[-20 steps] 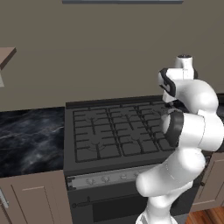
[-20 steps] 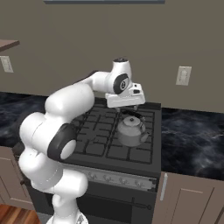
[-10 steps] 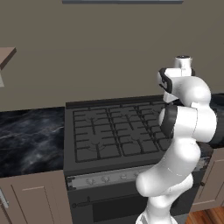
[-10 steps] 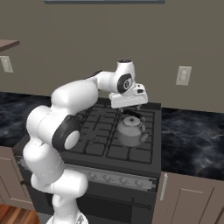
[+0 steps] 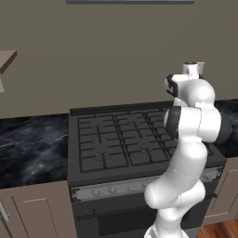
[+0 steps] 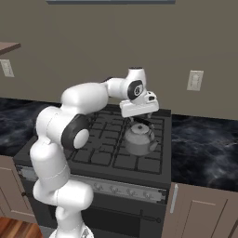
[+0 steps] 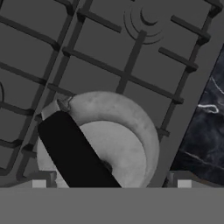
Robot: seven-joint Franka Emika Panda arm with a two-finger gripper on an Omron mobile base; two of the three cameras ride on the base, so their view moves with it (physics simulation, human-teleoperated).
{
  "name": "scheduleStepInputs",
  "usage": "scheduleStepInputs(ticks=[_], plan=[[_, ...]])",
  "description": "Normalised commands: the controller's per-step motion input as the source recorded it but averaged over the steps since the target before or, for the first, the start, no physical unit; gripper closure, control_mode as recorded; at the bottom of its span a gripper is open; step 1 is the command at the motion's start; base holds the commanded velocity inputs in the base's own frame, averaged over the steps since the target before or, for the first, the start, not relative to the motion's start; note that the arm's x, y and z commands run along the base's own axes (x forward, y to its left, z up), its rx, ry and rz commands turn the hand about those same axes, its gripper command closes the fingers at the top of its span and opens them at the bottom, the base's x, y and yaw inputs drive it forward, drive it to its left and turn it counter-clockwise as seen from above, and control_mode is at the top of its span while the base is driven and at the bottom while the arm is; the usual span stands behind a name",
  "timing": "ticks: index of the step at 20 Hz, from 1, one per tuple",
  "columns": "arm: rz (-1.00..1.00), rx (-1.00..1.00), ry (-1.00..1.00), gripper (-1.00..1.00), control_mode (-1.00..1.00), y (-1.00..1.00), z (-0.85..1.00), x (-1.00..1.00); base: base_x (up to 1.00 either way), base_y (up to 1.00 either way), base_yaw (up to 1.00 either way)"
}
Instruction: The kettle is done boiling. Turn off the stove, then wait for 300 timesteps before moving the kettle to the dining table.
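Note:
The silver-grey kettle stands on the front right burner of the black stove. From above, the hand view shows its domed lid crossed by the dark arched handle. My gripper hangs open just above the kettle, a finger on either side of the handle and nothing between them. Both fingertips show low in the hand view, wide apart. The stove has a silver strip of knobs along its front. The dining table is out of view.
Black veined counters flank the stove over brown cabinets. A wall outlet is at the right behind the counter. A wooden shelf edge juts out at the upper left. The wall rises close behind the grates.
The hand has shifted right and come down over the kettle, and the elbow has risen more upright. The kettle has not moved and the jaws have stayed wide.

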Motion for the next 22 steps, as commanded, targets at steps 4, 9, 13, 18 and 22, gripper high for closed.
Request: scheduleStepInputs(ticks=[4,9,13,18,22], plan=[[0.08,0.00,0.06,-1.00,-1.00,-0.04,-0.18,0.12,0.00,0.00,0.00],[0.07,0.00,0.04,-1.00,-1.00,0.00,-0.13,0.05,0.00,0.00,0.00],[0.05,0.00,0.03,-1.00,-1.00,0.00,-0.14,0.00,0.00,0.00,0.00],[0.01,0.00,0.00,-1.00,-1.00,0.00,-0.16,-0.17,0.00,0.00,0.00],[0.00,0.00,0.00,-1.00,-1.00,0.00,-0.13,-0.17,0.00,0.00,0.00]])
